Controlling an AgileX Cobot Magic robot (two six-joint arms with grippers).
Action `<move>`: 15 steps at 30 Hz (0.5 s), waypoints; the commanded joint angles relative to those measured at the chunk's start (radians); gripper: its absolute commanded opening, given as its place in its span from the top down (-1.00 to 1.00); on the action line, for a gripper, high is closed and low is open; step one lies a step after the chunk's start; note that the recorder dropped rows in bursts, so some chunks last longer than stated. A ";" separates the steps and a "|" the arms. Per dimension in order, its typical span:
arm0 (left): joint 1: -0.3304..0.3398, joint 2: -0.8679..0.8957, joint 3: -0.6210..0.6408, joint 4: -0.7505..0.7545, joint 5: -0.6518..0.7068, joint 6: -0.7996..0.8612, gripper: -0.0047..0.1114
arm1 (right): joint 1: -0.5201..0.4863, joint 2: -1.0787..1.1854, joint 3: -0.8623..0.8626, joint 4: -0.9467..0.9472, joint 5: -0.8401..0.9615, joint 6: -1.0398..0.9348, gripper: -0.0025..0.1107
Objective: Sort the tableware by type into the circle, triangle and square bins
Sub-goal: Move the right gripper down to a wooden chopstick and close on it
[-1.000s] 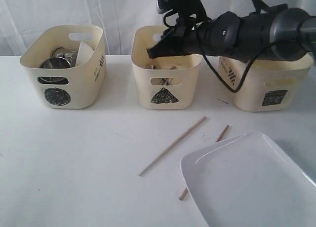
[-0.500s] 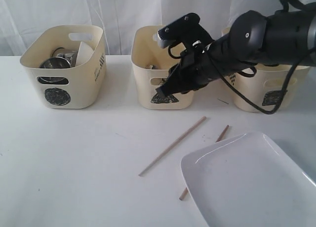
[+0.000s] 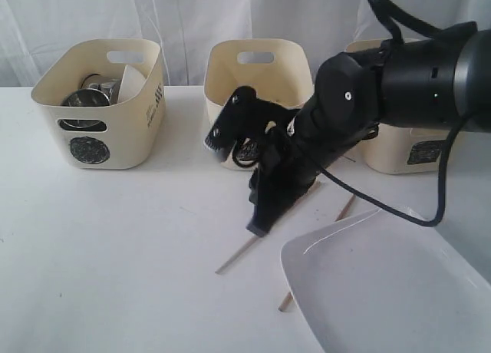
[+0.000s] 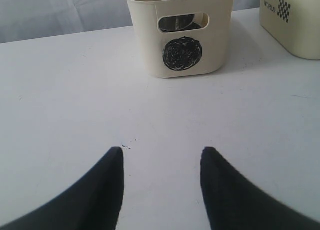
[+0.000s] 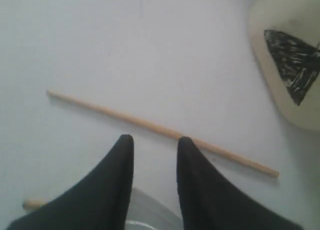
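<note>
Exterior: right gripper (image 3: 259,227) hovers tip-down over the nearer chopstick (image 3: 232,259). Left wrist: left gripper (image 4: 161,155) spread and empty, circle bin (image 4: 180,40) well ahead. Right wrist: jaws parted, nothing held, chopstick well below the fingertips. Probably light, stiff, prone to rolling; pinch mid-length.

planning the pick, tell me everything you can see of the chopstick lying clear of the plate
The chopstick is a thin, straight stick of pale wood, whole and bare. It lies flat and diagonal on the white table, in front of the triangle bin and apart from the plate. The right end effector hangs open over its middle, tips well above it, not touching.
</note>
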 commanded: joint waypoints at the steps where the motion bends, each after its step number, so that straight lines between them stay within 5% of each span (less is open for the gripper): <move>1: 0.002 -0.005 0.003 -0.008 -0.005 -0.006 0.01 | 0.025 -0.003 0.002 -0.101 0.152 -0.259 0.44; 5: 0.002 -0.005 0.003 -0.008 -0.005 -0.006 0.01 | 0.028 -0.003 0.002 -0.119 0.180 -0.412 0.44; 15: 0.002 -0.005 0.003 -0.008 -0.005 -0.006 0.01 | 0.047 0.002 -0.036 -0.119 0.109 -0.413 0.44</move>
